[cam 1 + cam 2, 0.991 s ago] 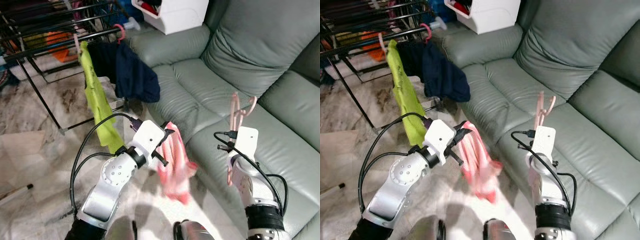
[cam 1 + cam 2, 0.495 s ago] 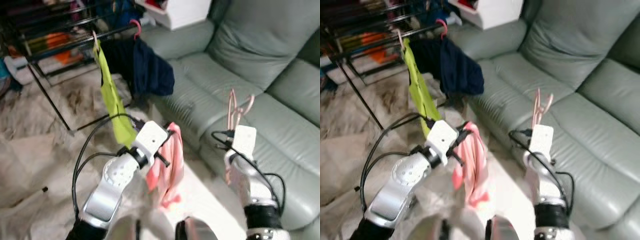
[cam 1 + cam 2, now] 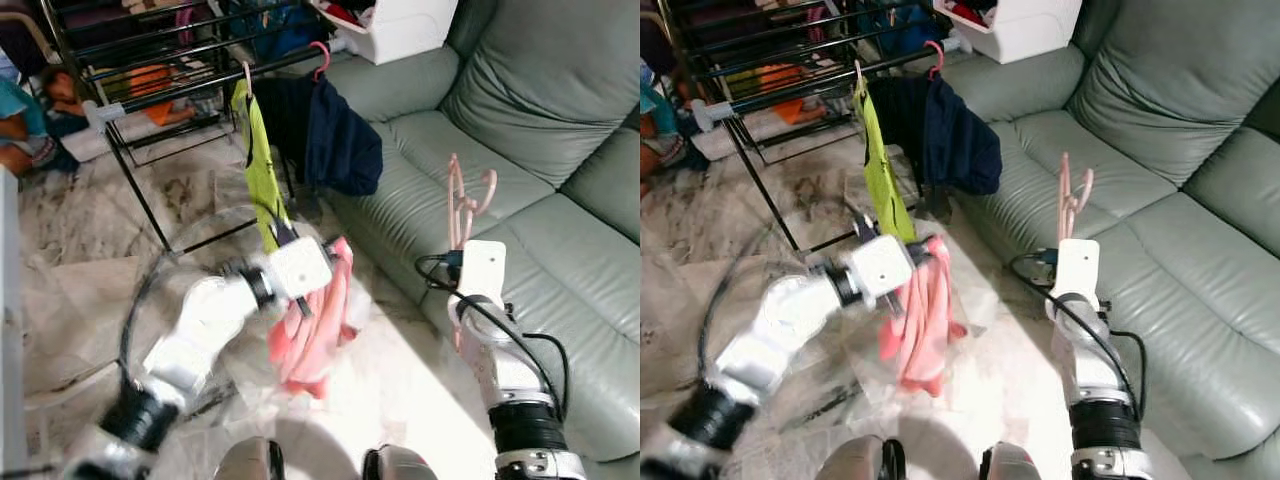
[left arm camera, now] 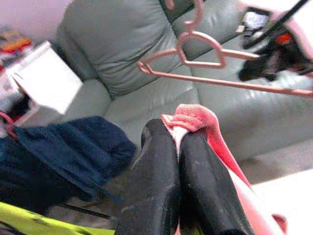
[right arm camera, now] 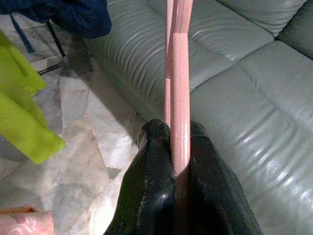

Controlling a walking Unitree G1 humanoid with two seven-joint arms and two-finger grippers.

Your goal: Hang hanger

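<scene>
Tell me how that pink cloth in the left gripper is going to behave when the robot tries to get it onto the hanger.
Likely floppy: the pink cloth droops in folds below the left gripper, pinched only at one edge. It probably swings and bunches as the arm moves, so it won't hold a shape. The pink hanger, clamped upright in the right gripper, looks thin and rigid, so it should keep its form.

hanger (image 3: 462,205): pale pink
held cloth (image 3: 312,332): coral pink, paler patches
gripper fingers (image 5: 159,196): black
arms (image 3: 500,365): silver, black cables
sofa (image 3: 520,110): grey-green
rack (image 3: 150,75): black
hung garments: lime green (image 3: 258,170); navy (image 3: 335,140)
hooks on rack (image 3: 321,57): pink
floor (image 3: 70,270): mottled beige-grey marble
box (image 3: 400,25): white
</scene>
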